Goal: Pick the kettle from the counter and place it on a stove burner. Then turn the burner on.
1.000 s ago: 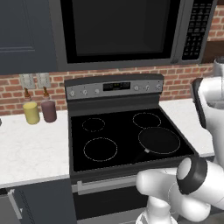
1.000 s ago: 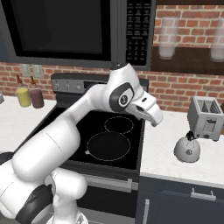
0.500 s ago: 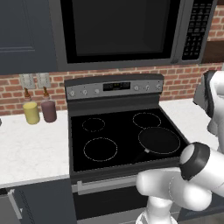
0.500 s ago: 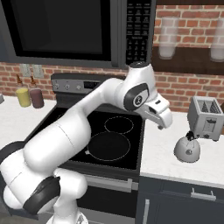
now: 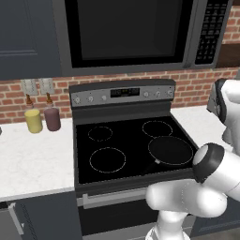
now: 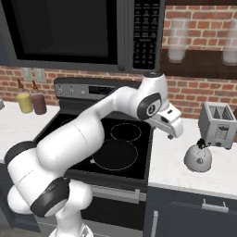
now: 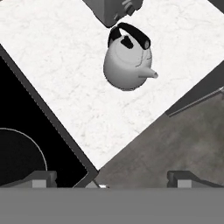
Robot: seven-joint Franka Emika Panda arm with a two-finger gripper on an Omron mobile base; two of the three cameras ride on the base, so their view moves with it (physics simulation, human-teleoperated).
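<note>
The tool [image 6: 171, 132] stood spread and empty, hanging above the tabletop [image 6: 169, 162] near the right edge of the stove [image 6: 115, 152]. The kettle [image 6: 198, 157] rested upright on the tabletop, lower right of the tool and apart from it, just in front of the toaster [image 6: 215, 125]. In the hand view the kettle [image 7: 127, 61] lay at upper centre, its dark handle toward the top and its spout pointing right.

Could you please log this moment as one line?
phase: reaching | gripper: open, empty, above counter | kettle: on counter beside toaster | stove: burners bare
</note>
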